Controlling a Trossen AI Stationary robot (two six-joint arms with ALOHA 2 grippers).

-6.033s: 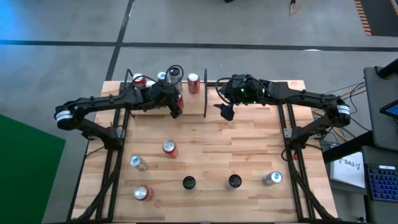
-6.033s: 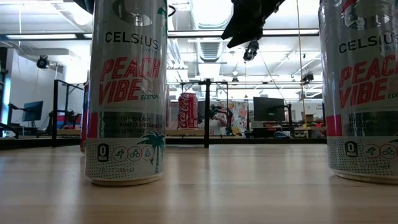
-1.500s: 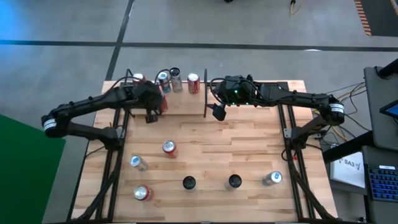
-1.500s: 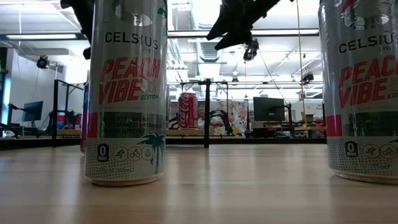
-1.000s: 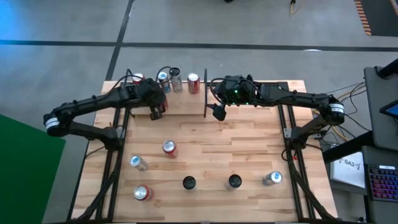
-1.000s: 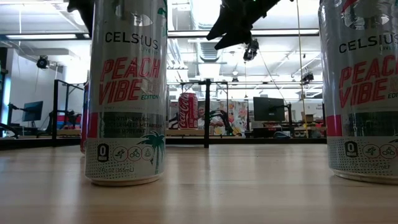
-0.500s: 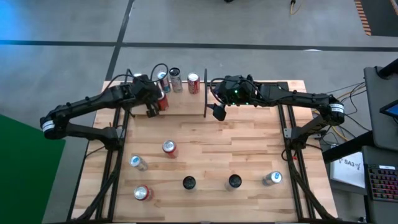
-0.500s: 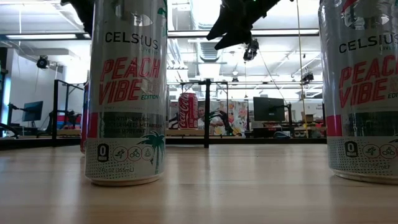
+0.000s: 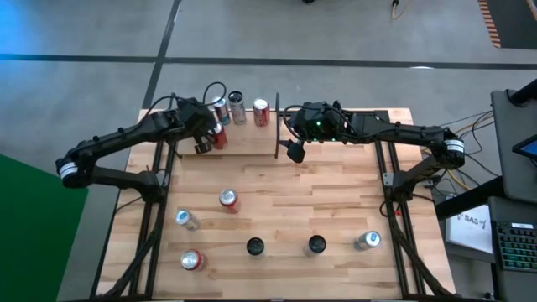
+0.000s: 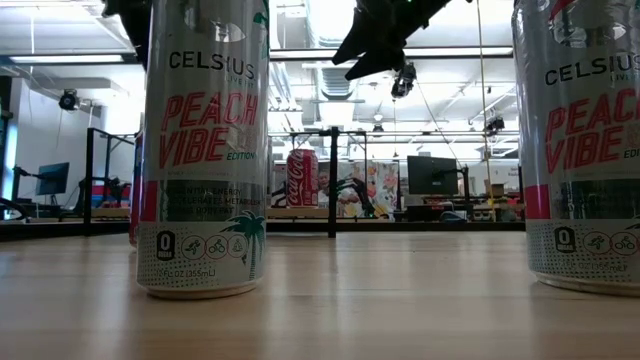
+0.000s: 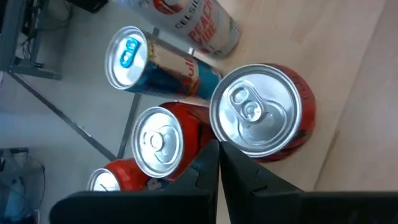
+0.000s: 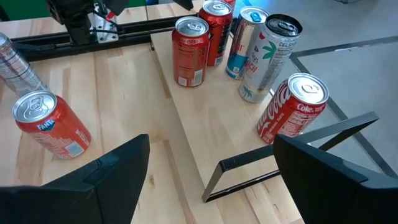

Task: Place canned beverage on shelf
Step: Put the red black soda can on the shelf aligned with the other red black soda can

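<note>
Since six seconds ago the left hand [image 11: 218, 153] has held nothing: a red can [image 9: 220, 137] stands upright on the shelf [image 9: 252, 141], and the hand has pulled back toward the shelf's left end; over the last half second it has barely shifted. Nearest me on the table [image 9: 336, 201] stand two Celsius Peach Vibe cans [image 10: 205, 150], side by side and well apart, with a silver can [image 9: 367, 241] to their right and another red can [image 9: 191, 260] to their left. A little further in, a silver-and-blue can [image 9: 185, 220] lies tipped on its side, and a red can [image 9: 228, 199] stands just beyond it. At the far edge lies the shelf, and from the left wrist I see the hand's two fingers pressed together with nothing between them, their tips just short of the placed can's top. Behind that can, along the shelf's back, stand a blue can [image 9: 220, 106], a Celsius can [image 9: 237, 104] and a Coca-Cola can [image 9: 261, 111], the last close to the black divider rod [image 9: 277, 134]. Right of the rod, the right hand [image 9: 294, 152] hangs above the table, its fingers spread wide and holding nothing.
</note>
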